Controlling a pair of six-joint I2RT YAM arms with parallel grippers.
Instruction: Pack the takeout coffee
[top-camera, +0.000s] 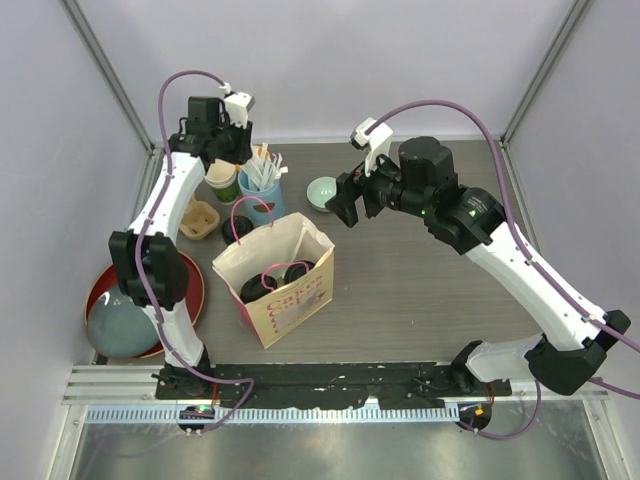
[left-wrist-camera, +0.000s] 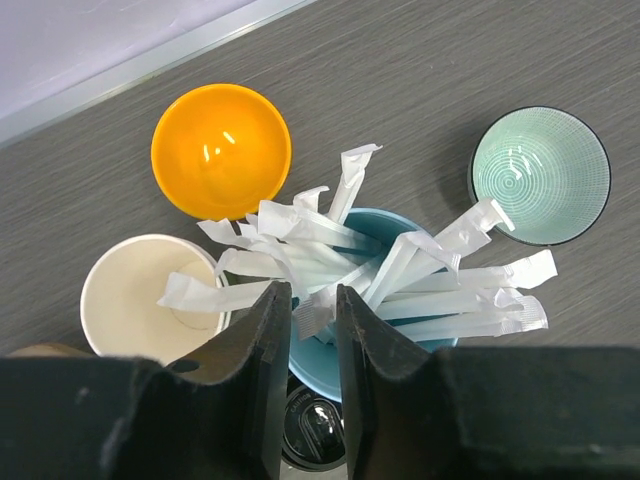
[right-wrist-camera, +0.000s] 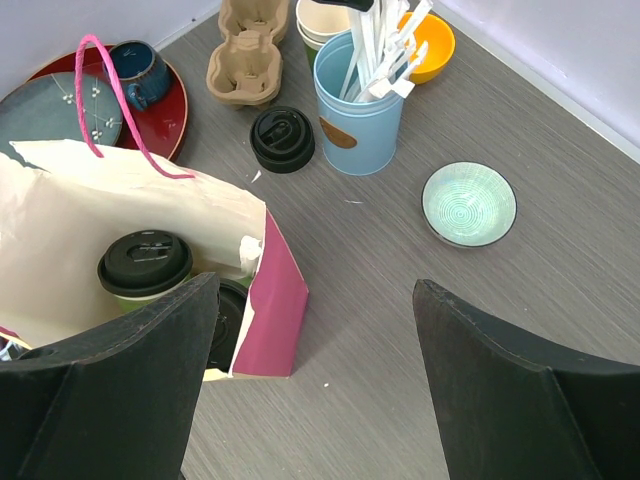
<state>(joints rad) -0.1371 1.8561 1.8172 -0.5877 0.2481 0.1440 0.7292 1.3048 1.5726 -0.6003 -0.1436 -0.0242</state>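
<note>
2 lidded coffee cups stand upright inside the paper bag. I judge them light, thin-walled and easily crushed. Lids may pop, so I would grip the wall just below the rim, gently.

Right gripper: jaws wide apart, empty, above the bag's edge.

Left gripper: jaws narrow, either side of a wrapped straw in the blue cup. I cannot tell whether it is clamped.

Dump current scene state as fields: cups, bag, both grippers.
cups: lidded cup and second lidded cup, both inside paper bag
bag: upright, open
left gripper: over blue straw cup, jaws narrow, wrapped straw between them, grip unclear
right gripper: open, empty, beside bag
loose black lid: beside straw cup
</note>
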